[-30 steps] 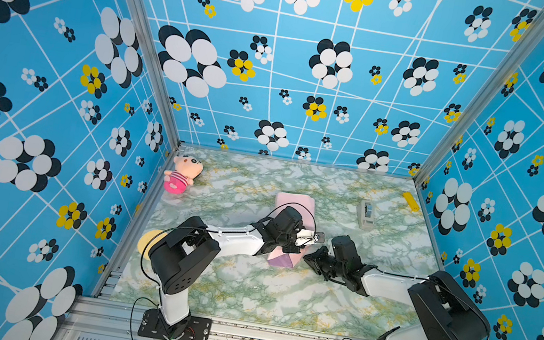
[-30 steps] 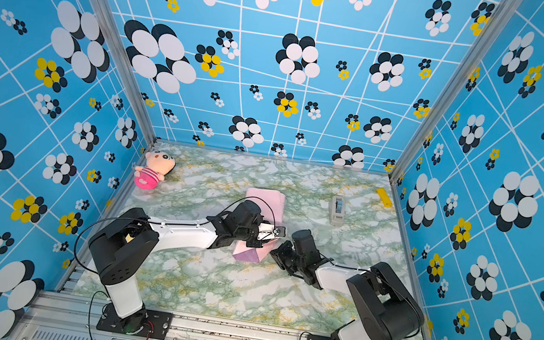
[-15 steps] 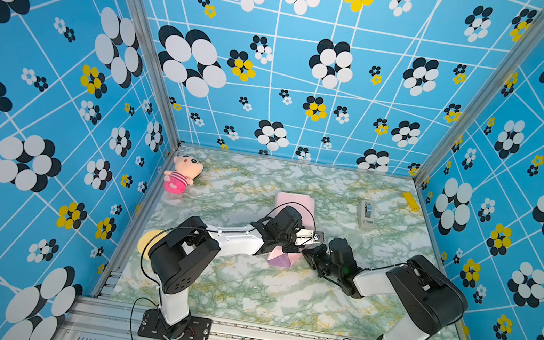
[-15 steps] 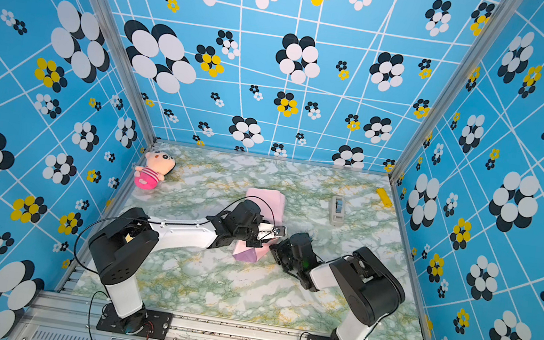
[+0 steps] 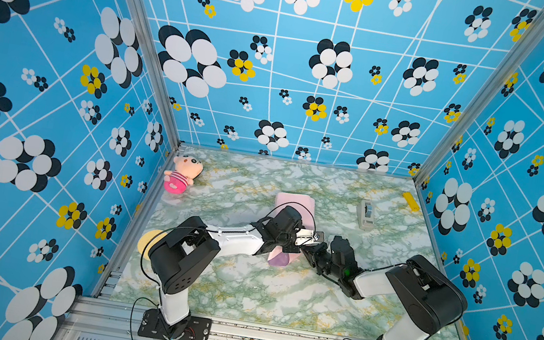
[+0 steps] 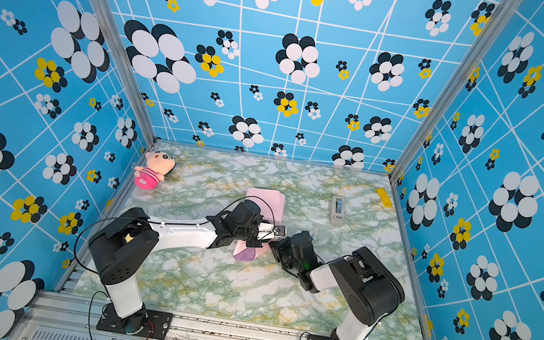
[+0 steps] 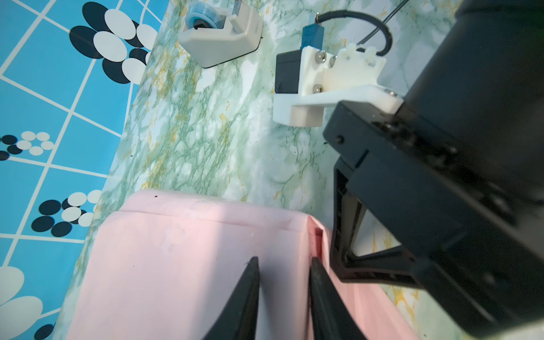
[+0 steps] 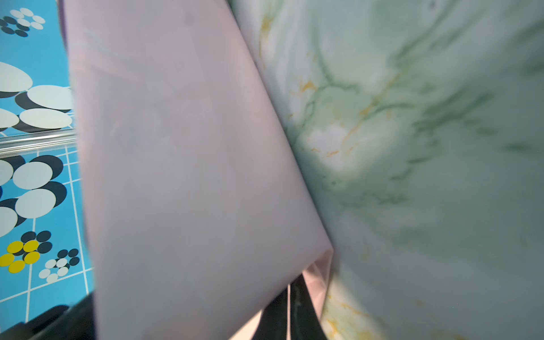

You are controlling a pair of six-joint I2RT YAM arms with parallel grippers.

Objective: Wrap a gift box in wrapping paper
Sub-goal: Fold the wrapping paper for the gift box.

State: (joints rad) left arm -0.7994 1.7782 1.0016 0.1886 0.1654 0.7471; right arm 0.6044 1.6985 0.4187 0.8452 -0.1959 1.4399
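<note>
The plush doll [image 5: 182, 174] lay far to the left of the wrapping paper [image 5: 295, 201] and a little behind it, against the wall. The left arm reached in from the paper's left side, its wrist over the bundle. The left gripper [image 7: 285, 260] pointed down onto the pale pink top face of the paper [image 7: 182, 265]. Its jaws stood slightly apart with their tips on that face, and bare paper showed in the narrow gap between them.

The paper sat near the middle of the marbled table [image 5: 244, 294], folded up into a box-like bundle, pink on top and lilac at the near end in both top views. The gift box itself was hidden; only paper showed.

Touching the paper's right near corner was the right gripper [image 8: 290, 294], its jaws pressed together. A pink flap ran alongside its fingers, but whether any paper was caught between them could not be told.

The tape dispenser [image 5: 366, 214] stood well to the right of the paper. A small yellow piece [image 5: 411, 201] lay farther right still, by the wall.
</note>
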